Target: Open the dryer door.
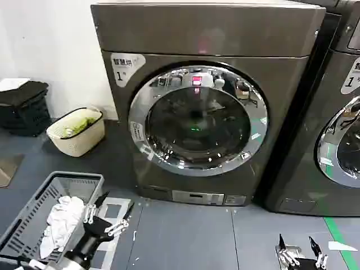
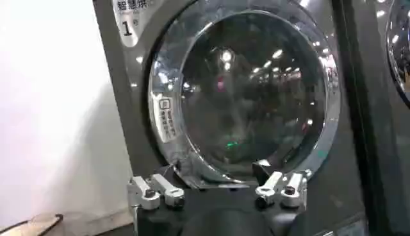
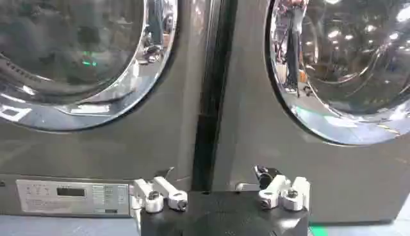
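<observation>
The dryer (image 1: 208,34) is a big bronze-grey machine with a white "1" sticker. Its round dryer door (image 1: 198,119), a wide chrome ring around dark glass, sits flush against the front, closed. The same door (image 2: 246,90) faces the left wrist view, and its lower edge (image 3: 83,102) shows in the right wrist view. My left gripper (image 1: 112,205) hovers low at the front left, open and empty, well short of the door. My right gripper (image 1: 298,243) waits low at the front right, open, with nothing between its fingers.
A neighbouring machine (image 1: 343,124) stands close on the right with its own chrome-ringed door. A grey laundry basket (image 1: 34,214) with white cloth sits at the front left. A cream basket (image 1: 76,130) and a black crate (image 1: 22,107) stand by the wall.
</observation>
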